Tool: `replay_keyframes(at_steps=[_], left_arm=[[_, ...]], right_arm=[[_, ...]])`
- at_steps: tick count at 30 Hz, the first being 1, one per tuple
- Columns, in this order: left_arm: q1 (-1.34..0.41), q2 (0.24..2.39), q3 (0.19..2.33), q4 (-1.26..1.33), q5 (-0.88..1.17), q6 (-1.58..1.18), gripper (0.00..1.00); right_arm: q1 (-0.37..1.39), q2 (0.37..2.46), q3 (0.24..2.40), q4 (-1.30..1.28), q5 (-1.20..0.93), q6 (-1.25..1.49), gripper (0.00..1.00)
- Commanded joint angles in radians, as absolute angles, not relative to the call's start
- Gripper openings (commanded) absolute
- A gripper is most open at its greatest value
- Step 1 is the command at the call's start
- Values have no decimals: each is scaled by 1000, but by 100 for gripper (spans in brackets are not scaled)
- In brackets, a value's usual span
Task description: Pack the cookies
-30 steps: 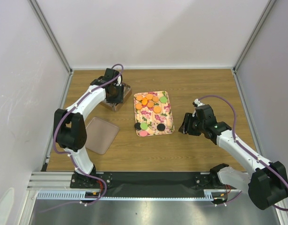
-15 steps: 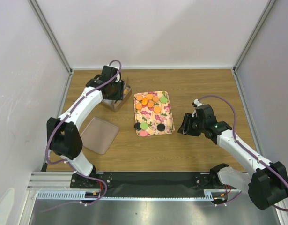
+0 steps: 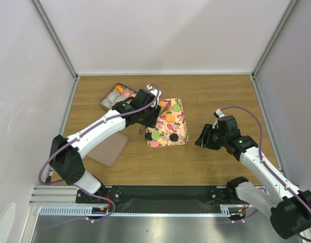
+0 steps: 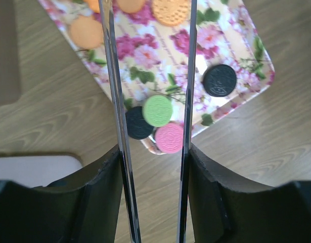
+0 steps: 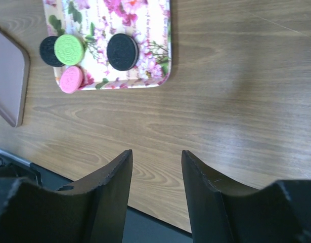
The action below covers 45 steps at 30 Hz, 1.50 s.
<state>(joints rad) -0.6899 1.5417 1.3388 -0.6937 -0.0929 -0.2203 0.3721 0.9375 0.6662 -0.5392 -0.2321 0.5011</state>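
The cookies lie on a floral tray point(image 3: 182, 127): orange ones point(image 3: 169, 117) at the far end, a green one point(image 3: 156, 135), a pink one point(image 3: 154, 144) and two black ones point(image 3: 173, 137) at the near end. My left gripper point(image 3: 146, 113) hangs over the tray's left side, shut on metal tongs point(image 4: 117, 101). Between the blades of the tongs show the green cookie point(image 4: 158, 110) and the pink cookie point(image 4: 170, 137), both lying below them. The blades are apart, with nothing between them. My right gripper point(image 3: 202, 137) stands open over bare wood to the right of the tray.
A brown box point(image 3: 108, 97) with white paper cups and a few cookies sits at the far left. Its flat lid point(image 3: 107, 147) lies near the front left and shows in the right wrist view as the lid point(image 5: 8, 86).
My left arm has swung from the brown box to the right, and now holds the tongs over the floral tray. The right gripper has shifted slightly to the right.
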Motion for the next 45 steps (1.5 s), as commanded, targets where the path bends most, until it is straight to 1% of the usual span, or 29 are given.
replay_keyframes(at_steps=[1, 5, 19, 29, 45], left_arm=[[-745, 1568, 1338, -638, -112, -262, 53], [-796, 1598, 1321, -626, -127, -285, 53], [-839, 1634, 1233, -578, -127, -327, 53], [-838, 1693, 1269, -595, -183, -299, 53], [-839, 1752, 1330, -607, -179, -275, 52]], right_arm=[[365, 933, 707, -558, -203, 494, 50], [354, 925, 713, -557, -183, 486, 50], [336, 904, 709, -548, -183, 469, 50], [330, 910, 704, -537, -199, 466, 50], [314, 911, 703, -528, -215, 459, 50]])
